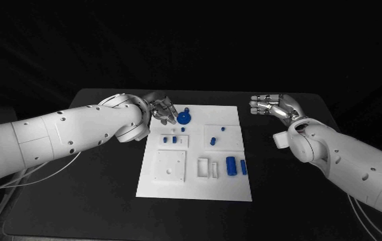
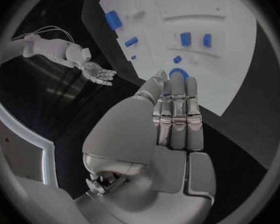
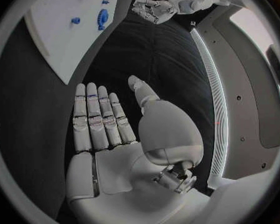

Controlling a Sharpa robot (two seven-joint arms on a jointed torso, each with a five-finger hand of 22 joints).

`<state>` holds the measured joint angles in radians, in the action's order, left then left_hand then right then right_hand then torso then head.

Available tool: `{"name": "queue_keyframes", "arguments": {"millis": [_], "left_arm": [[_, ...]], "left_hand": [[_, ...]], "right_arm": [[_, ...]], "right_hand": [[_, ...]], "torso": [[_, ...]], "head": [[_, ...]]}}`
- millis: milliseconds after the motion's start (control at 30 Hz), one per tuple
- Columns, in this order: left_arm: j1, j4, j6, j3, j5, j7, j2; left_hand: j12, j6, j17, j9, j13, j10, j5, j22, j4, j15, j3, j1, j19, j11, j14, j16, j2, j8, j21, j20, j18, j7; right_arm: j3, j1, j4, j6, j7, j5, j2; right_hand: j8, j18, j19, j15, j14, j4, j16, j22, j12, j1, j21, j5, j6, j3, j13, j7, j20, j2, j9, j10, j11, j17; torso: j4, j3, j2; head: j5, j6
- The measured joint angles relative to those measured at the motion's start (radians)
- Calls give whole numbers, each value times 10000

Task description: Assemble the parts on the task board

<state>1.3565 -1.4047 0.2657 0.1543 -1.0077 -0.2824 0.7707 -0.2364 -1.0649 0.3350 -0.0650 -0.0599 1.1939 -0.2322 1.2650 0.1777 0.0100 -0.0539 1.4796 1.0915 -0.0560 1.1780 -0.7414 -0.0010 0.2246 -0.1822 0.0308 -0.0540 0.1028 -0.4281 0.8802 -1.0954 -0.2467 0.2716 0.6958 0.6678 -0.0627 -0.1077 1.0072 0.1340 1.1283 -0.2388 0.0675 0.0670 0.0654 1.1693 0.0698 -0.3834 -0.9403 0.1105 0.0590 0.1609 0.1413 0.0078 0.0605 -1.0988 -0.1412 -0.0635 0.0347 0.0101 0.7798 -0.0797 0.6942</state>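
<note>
1. Head view: the white task board (image 1: 195,183) lies in the middle of the black desk (image 1: 104,197), with small blue parts scattered over it.
2. A round blue part (image 1: 184,118) sits near the board's far left corner; a larger blue cylinder (image 1: 231,165) and a slimmer blue piece (image 1: 243,167) lie side by side toward the board's right edge.
3. The left hand (image 1: 162,108) hovers at the board's far left corner, just beside the round part, fingers (image 2: 175,115) straight, close together, grasping nothing.
4. The right hand (image 1: 273,106) is off the board's far right corner, over bare desk, its fingers (image 3: 96,119) released and holding nothing.
</note>
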Motion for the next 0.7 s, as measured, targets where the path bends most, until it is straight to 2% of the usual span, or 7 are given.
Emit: {"name": "queue_keyframes", "arguments": {"millis": [67, 133, 200, 267, 433, 533, 700], "left_arm": [[16, 193, 91, 51, -349, 466, -202], [26, 384, 170, 112, -699, 827, -370], [33, 621, 256, 210, -1137, 1212, -570], [34, 867, 329, 339, -1591, 1555, -778], [25, 1351, 444, 610, -2547, 2199, -1196], [-17, 1642, 478, 701, -3049, 2513, -1428], [-110, 2090, 441, 768, -3687, 2853, -1727]], "left_hand": [[435, -272, -381, -30, 0, 101, 360, -369, 0, -103, 0, -114, -121, -54, -103, 709, -17, -350, 407, -121, 0, -31], [1138, -588, -911, -64, -7, 477, 643, -1058, 0, -147, 0, -199, 35, -79, 263, 1720, -50, -938, 962, -193, -1, -39], [1570, -695, -1034, -83, -6, 570, 914, -1377, -61, -124, 61, -246, 335, -102, 679, 2038, -97, -1304, 1089, -145, 0, -32], [1708, -815, -915, -114, -7, 571, 1077, -1476, -91, -85, 91, -246, 584, -103, 929, 1944, -97, -1449, 1090, -105, 1, -3], [1709, -837, -381, -120, -5, 563, 1077, -1457, -112, -51, 112, -180, 701, -111, 812, 1458, -163, -1559, 1089, -57, -1, 5], [1709, -837, -244, -118, 2, 308, 1077, -1307, -70, -47, 70, -171, 742, -174, 815, 1336, -171, -1559, 1075, -30, 0, 6], [1747, -596, 203, -11, 1, -125, 1049, -739, 52, -13, -53, -282, 839, -243, 678, 676, -281, -1610, 956, -39, -1, -77]], "right_arm": [[0, 0, -5, -1, 1, 0, -29], [0, 0, -6, -2, 5, 0, -46], [0, 0, -5, -1, 13, 0, -67], [0, 0, -6, 4, 25, 0, -91], [0, 0, 2, 8, 47, 0, -126], [0, 0, 9, 9, 61, -2, -150], [0, 0, 0, 9, 80, -3, -181]], "right_hand": [[0, 0, 0, 0, 0, -20, 0, 0, 0, -16, 0, -1, 0, 21, 0, 0, 0, 16, 0, 0, 0, 0], [0, 0, 0, 0, 0, -69, 0, 0, 0, -44, 0, -1, 0, 70, 0, 0, 0, 44, 0, 0, 0, 0], [0, 1, 1, 0, 0, -5, 0, 0, 0, -74, 0, -1, 14, 40, 0, 14, 0, 43, 0, 0, 0, 0], [0, 0, 1, 0, 0, 129, 0, 0, 0, -84, 0, -1, 36, -102, 0, 35, 0, 54, -9, -1, 0, 0], [0, 0, 1, 0, 0, 154, 0, 0, 0, -84, 0, -1, 36, -289, 0, 35, 0, 53, -10, -1, 0, 0], [0, 0, 1, -1, 1, 154, 0, 0, 0, -84, 0, -1, 36, -289, 0, 35, 0, 53, -10, -1, 0, 0], [0, 0, 1, -1, 1, 154, 0, 0, 0, -84, 0, -1, 35, -289, 0, 35, 0, 53, -9, -1, 0, 0]], "torso": [[1, -8, 1], [-3, -12, 2], [-6, -12, 2], [-5, -7, 8], [9, 0, 21], [12, 2, 27], [25, 8, 35]], "head": [[-15, -34], [-18, -58], [-17, -91], [-7, -116], [-23, -157], [-33, -174], [-35, -179]]}}
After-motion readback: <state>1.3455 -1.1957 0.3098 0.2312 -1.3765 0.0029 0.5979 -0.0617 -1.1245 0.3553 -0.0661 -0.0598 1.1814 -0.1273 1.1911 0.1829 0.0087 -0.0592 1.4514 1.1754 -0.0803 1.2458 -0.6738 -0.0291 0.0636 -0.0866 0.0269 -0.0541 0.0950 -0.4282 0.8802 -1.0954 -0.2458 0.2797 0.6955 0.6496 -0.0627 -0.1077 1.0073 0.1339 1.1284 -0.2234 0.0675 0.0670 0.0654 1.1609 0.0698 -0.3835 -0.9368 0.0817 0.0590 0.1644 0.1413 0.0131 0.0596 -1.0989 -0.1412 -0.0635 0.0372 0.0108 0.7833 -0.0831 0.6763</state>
